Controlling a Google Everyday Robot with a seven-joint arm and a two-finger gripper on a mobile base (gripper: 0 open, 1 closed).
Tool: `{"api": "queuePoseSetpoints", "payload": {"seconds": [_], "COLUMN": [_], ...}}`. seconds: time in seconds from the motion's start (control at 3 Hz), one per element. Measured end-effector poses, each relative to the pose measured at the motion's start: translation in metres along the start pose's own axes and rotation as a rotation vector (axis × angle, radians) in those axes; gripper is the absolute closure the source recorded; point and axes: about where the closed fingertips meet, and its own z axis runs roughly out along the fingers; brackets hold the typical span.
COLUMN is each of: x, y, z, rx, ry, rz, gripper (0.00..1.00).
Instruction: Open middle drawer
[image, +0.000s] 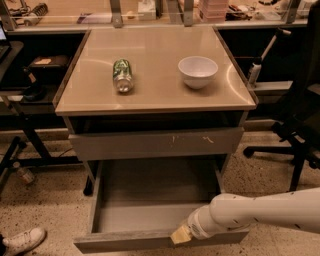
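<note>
Speckled floor (50, 205) all around, desks and clutter along the far wall, and right in the middle we've got the cabinet with its tan top (155, 40). On that top we see a green can (122, 75) lying on its side toward the left. A white bowl (198, 71) stands upright toward the right, well apart from the can.

Just under the top there's a dark gap, then a taller grey drawer front (155, 144) with a few white scratches on its right half.

Below that is the middle drawer (150, 200), and it's pulled way out toward the near side. We can look straight down onto its flat grey bottom, with the side walls running back under the cabinet. Its front edge sits at the very near end of the scene.

The gripper (181, 234) is right at that front edge, a bit right of the middle, with its yellowish tip against the top of the drawer front. The white arm (265, 212) comes in low from the right. The claw is closed, but honestly we can't tell whether it really has hold of the drawer front.

Off to the right we've got a black office chair (300, 130), and down in the near left corner a white shoe (22, 241) pokes in.
</note>
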Motion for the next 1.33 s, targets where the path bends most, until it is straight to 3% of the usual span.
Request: {"api": "queuePoseSetpoints", "payload": {"seconds": [0.67, 1.33], "x": [0.0073, 0.0069], "y": [0.0033, 0.004], "z": [-0.0037, -0.0028], "rx": [0.014, 0.013], "ry": [0.0, 0.004], "rz": [0.04, 0.041], "gripper": [1.0, 1.0]}}
